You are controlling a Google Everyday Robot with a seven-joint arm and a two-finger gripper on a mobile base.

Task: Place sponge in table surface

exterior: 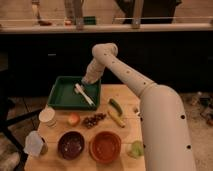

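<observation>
My gripper (pixel 89 79) hangs from the white arm over the back right part of the green tray (pixel 61 102), well above its floor. A white stick-like utensil (pixel 84 95) lies slantwise in the tray below the gripper. No bluish-grey sponge shows; it may be hidden in or under the gripper. The tan wooden table surface (pixel 129 95) carries the tray and everything else.
In front of the tray stand a white cup (pixel 47 116), an orange fruit (pixel 73 119), dark grapes (pixel 93 120), a banana (pixel 117 119) and a green vegetable (pixel 115 105). At the front edge are a dark bowl (pixel 70 145), an orange bowl (pixel 105 146), a green fruit (pixel 136 148) and a pale bag (pixel 34 144).
</observation>
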